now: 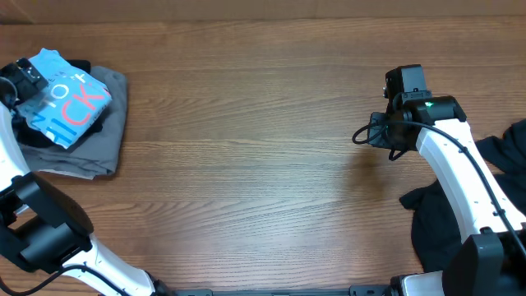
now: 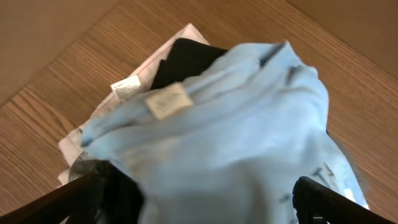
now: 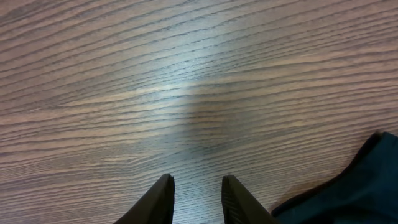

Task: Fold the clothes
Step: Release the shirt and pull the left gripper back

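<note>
Shirt: folded sky-blue cotton T-shirt (image 1: 64, 99) with big white and pink-red lettering, at the far left of the brown wood-grain table (image 1: 246, 164), lying on a flat grey garment (image 1: 103, 146); black fabric (image 2: 183, 59) showing between the two.
Left side: left gripper (image 2: 199, 208) right over the T-shirt, fingers (image 2: 56, 202) spread wide on either side of the blue cloth, clamped on nothing.
Right side: right gripper (image 3: 198, 182) low over bare wood right of centre, fingers a narrow gap apart, nothing between them.
Right edge: crumpled black garments (image 1: 448, 218), apart from the right gripper.
</note>
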